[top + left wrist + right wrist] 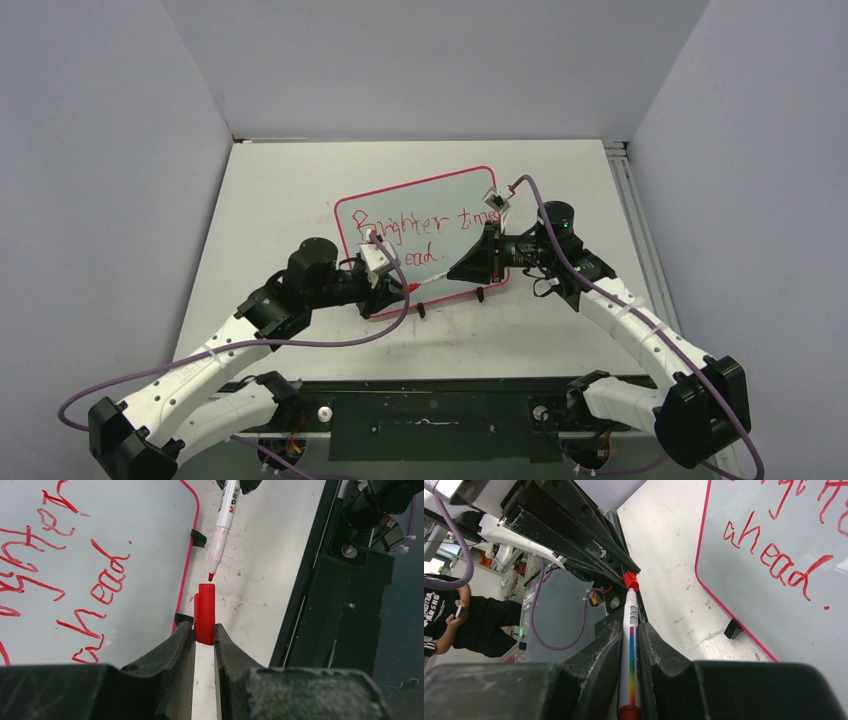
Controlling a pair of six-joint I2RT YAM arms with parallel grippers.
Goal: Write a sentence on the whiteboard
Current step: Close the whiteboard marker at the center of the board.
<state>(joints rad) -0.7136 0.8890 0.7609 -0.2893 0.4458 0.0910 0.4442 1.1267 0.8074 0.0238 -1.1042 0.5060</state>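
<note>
The whiteboard (432, 195) lies mid-table, pink-framed, with the red sentence (420, 228) "Brighter times ahead" on two lines. My left gripper (398, 285) is shut on a red marker cap (205, 611) just off the board's near edge. My right gripper (464, 269) is shut on a white marker (630, 645) with a rainbow stripe. The marker's red tip (211, 577) points at the cap's open end, a very small gap away. In the right wrist view the cap (630, 579) sits at the marker's far end. "ahead." (776, 560) and the board (110, 525) show in both wrist views.
The board's small black feet (198, 538) stand on the scuffed white table. A black base rail (430, 415) runs along the near edge. Grey walls enclose the table. A person in black (459, 620) stands beyond the table in the right wrist view.
</note>
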